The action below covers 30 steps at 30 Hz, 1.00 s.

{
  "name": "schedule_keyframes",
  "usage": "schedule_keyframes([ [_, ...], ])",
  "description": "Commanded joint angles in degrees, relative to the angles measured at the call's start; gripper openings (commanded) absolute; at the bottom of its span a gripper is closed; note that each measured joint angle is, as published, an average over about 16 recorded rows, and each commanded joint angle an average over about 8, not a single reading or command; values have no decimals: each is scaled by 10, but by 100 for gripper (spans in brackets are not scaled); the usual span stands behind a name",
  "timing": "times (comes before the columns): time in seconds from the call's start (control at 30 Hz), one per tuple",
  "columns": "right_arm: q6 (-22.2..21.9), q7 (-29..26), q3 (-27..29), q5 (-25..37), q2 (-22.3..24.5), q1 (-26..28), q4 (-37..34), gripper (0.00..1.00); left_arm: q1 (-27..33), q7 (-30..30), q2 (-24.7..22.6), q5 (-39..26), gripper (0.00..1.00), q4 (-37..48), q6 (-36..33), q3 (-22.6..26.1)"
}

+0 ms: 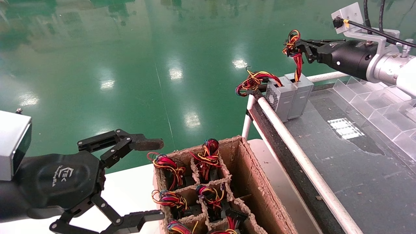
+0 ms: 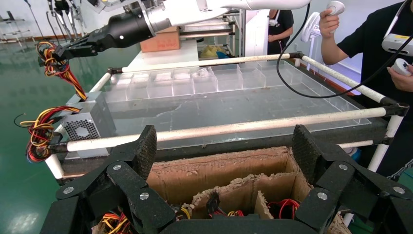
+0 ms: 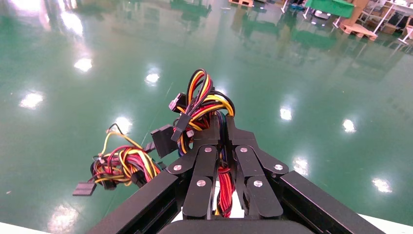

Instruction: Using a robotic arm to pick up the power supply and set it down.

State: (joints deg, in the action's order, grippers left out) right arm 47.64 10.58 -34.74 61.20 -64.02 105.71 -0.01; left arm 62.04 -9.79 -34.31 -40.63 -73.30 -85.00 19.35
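The power supply (image 1: 302,94), a plain grey metal box, stands on end at the far corner of the dark table (image 1: 357,169). It is pressed against a like grey unit with a perforated vent face (image 1: 276,97). Its red-yellow-black wire bundle (image 1: 296,61) rises from its top into my right gripper (image 1: 300,44), which is shut on the wires above the box. In the right wrist view the fingers (image 3: 209,141) pinch the bundle (image 3: 202,97). Whether the box's foot touches the table I cannot tell. My left gripper (image 1: 156,179) hangs open beside the cardboard box, holding nothing.
A cardboard box (image 1: 256,182) with cells of wire-topped units sits below the table's white rail (image 1: 302,159). Clear plastic dividers (image 1: 373,104) line the table's right side. The vented unit's wires (image 1: 253,83) hang over the corner. A person (image 2: 370,29) stands beyond the table.
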Motion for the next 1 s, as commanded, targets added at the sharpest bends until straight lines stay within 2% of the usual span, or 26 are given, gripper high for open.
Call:
schedule_keyframes([
  [0.03,-6,0,1,-1,-4,-1,-1,0,0,0,0,0,100,0,0,0],
  [0.27,-14,3,4,-6,-12,-8,0,2,0,0,0,0,100,0,0,0],
  [0.53,-8,2,5,-7,-11,-16,-2,100,0,0,0,0,100,0,0,0],
  [1.0,1,-12,6,-9,-1,-9,-1,100,0,0,0,0,100,0,0,1],
])
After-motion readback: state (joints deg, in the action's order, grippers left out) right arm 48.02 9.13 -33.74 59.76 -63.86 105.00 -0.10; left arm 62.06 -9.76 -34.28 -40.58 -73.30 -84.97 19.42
